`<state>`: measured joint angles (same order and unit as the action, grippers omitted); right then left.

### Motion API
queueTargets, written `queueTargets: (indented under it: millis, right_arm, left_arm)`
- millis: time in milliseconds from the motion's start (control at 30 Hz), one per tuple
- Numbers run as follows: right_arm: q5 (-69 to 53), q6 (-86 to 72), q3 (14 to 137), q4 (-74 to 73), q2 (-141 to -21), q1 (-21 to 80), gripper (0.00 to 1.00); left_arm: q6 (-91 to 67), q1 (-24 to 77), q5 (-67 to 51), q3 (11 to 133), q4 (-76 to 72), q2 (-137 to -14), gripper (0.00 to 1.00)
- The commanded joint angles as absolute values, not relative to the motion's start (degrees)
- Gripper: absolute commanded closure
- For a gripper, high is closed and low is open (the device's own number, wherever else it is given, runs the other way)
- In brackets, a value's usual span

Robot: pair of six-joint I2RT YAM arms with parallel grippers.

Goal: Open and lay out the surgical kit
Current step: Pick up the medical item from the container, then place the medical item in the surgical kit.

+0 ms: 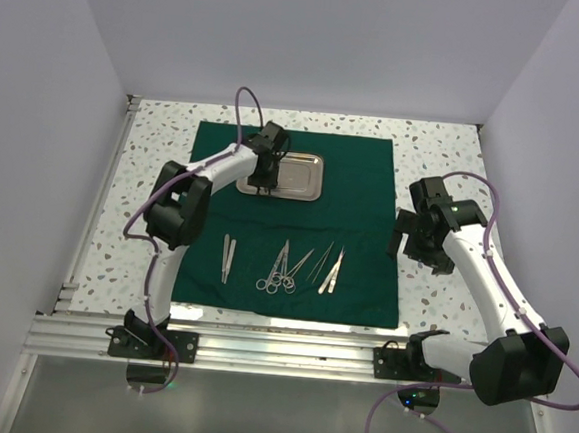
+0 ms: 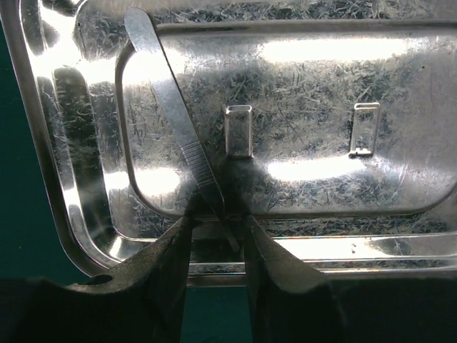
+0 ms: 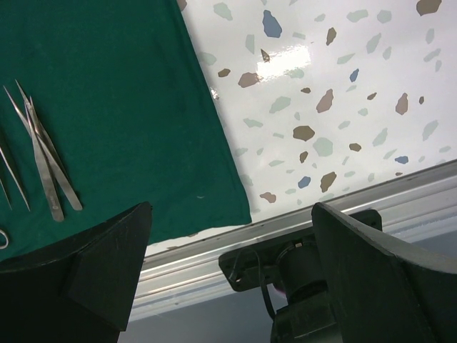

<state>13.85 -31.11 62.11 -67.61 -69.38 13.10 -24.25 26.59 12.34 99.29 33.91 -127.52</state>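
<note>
Aluminium rail (image 1: pixel 279 351) runs along the near edge of the speckled table (image 1: pixel 445 149), with both arm bases bolted to it. Just beyond it the green drape (image 1: pixel 362 182) lies opened out flat as a large square, reaching almost to the far wall.

Across the near part of the cloth the steel instruments sit in a loose row. Two separate scalpel handles lie on the left. The ring-handled scissors and forceps (image 1: pixel 277 273) are bunched in the middle, overlapping each other. A few slim pointed tweezers (image 1: pixel 330 270) lie to the right of them.

Beside the drape's right edge, the right gripper (image 3: pixel 232 214) hangs above bare table with its fingers spread wide and nothing between them.

Farther back, the shiny steel tray (image 1: pixel 303 177) sits on the far half of the cloth. The left gripper (image 2: pixel 218 218) is down over the tray's left end. One last ribbed scalpel handle lies slanted in the tray, its near end running between the two fingers. They stand close on either side of it, but they are not yet pinching it.
</note>
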Motion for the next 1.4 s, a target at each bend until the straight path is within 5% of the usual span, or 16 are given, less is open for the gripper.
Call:
queueTargets:
  millis: [0, 400, 1067, 1367]
  right_arm:
    - [14.1, -31.7, 63.6, -66.9, -69.3, 13.1, 0.02]
    - [14.5, -31.1, 64.2, -67.2, -69.3, 13.1, 0.02]
    - [11.4, -30.6, 65.3, -64.5, -68.8, 13.1, 0.02]
    - [10.1, -29.9, 64.2, -63.1, -67.8, 13.1, 0.02]
  left_arm:
    - [-23.6, 25.4, 13.4, 99.3, 35.7, -130.2, 0.62]
    - [-24.3, 24.6, 10.9, 91.3, 32.9, -129.5, 1.0]
    - [-20.3, 22.1, 11.0, 104.2, 41.7, -116.2, 1.0]
    - [-24.7, 22.9, 9.1, 80.5, 39.9, -96.7, 1.0]
